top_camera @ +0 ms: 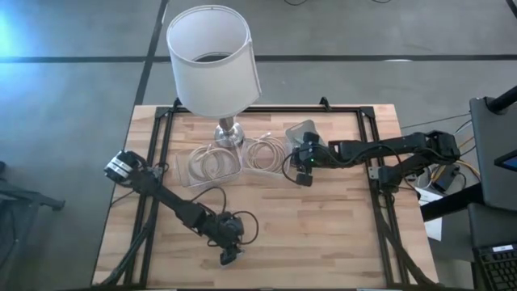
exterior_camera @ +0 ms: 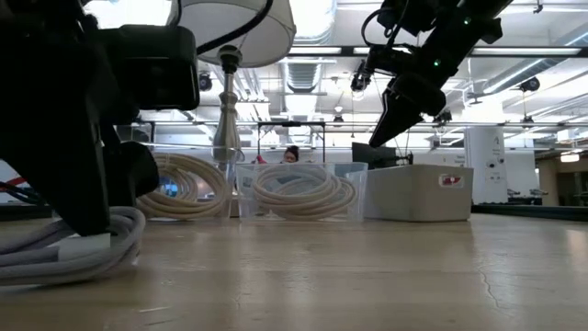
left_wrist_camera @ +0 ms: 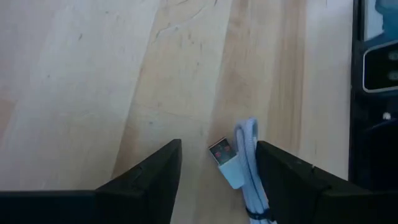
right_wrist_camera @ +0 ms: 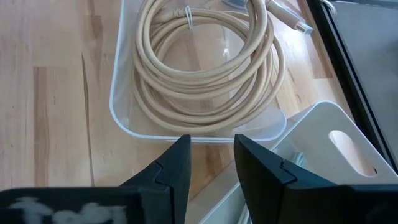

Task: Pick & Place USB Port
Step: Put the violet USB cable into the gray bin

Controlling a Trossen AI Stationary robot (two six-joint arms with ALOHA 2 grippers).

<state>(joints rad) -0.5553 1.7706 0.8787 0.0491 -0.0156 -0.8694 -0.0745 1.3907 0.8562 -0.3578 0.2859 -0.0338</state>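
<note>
A white USB cable (left_wrist_camera: 247, 180) lies on the wooden table near its front edge, with its plug (left_wrist_camera: 222, 154) flat on the wood. It also shows in the low view (exterior_camera: 73, 250). My left gripper (left_wrist_camera: 219, 148) is open and low over it, one finger on each side of the plug; I see no touch. It also shows in the high view (top_camera: 229, 257). My right gripper (right_wrist_camera: 211, 140) is open and empty. It hangs above the near edge of a clear tray (right_wrist_camera: 124, 118) holding a coiled cream cable (right_wrist_camera: 205, 68). It shows right of centre in the high view (top_camera: 304, 175).
A table lamp (top_camera: 214, 61) stands at the far middle. A second clear tray with a coiled cream cable (top_camera: 212, 164) sits left of the first. A white box (right_wrist_camera: 323, 143) stands right of the trays. Black frame rails (top_camera: 373, 153) run along the table's sides.
</note>
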